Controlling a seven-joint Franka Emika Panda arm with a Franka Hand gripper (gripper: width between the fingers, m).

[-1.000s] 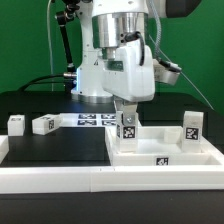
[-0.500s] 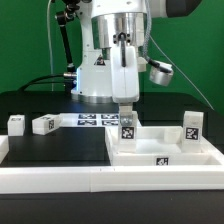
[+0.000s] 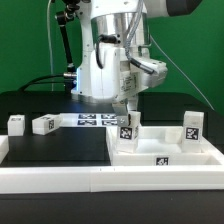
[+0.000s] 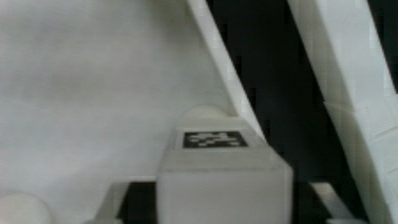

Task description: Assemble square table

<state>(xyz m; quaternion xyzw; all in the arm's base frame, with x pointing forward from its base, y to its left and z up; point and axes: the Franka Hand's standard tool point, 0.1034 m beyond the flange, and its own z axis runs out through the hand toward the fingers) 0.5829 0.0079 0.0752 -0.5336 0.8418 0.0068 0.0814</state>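
The square table's white top (image 3: 165, 156) lies at the exterior view's right, with a small tag on its front edge. A short white tagged leg (image 3: 127, 126) stands upright on its near left corner, and my gripper (image 3: 126, 112) comes straight down over it, shut on the leg. In the wrist view the leg (image 4: 222, 165) fills the space between my two dark fingers (image 4: 143, 200), its tag facing the camera, with the pale top (image 4: 89, 90) beneath. A second leg (image 3: 192, 125) stands upright at the top's near right corner. Two more legs (image 3: 15, 123) (image 3: 43, 124) lie on the black table at the left.
The marker board (image 3: 98, 120) lies flat behind the gripper, in front of the robot's base. A long white rail (image 3: 90, 180) edges the front of the work surface. Cables hang beside the arm at the right.
My wrist has turned about its vertical axis above the leg; the camera housing swung round to the right side. The leg stays at the same corner, and the other parts have not moved.
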